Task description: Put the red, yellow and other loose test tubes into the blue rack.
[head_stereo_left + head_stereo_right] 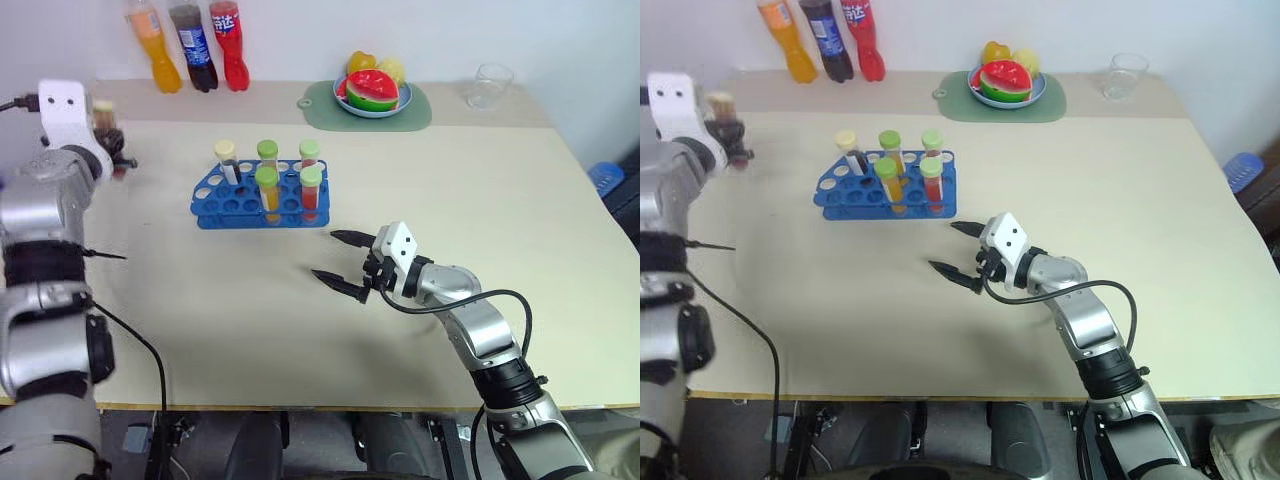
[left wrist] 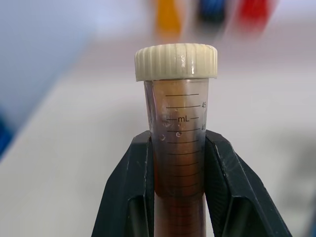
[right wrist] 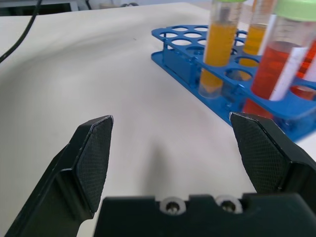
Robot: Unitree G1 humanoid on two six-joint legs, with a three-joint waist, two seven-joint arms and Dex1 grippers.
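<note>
Above the table (image 1: 450,180), left tool (image 2: 177,148) grips the brown tube (image 2: 177,128).

I see open table (image 1: 250,340) along the near edge and right side, while capped tubes (image 1: 268,185) crowd the blue rack (image 1: 215,205) toward the far left.

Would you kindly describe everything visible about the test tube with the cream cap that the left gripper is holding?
The cream-capped test tube is clear plastic, printed with graduation lines and an "mL" mark, and holds dark brown liquid. Its ribbed cream screw cap is on. It stands upright between the two black fingers of the left gripper, which clamp its body below the cap. It is held above the table's left edge, apart from the blue rack.
</note>
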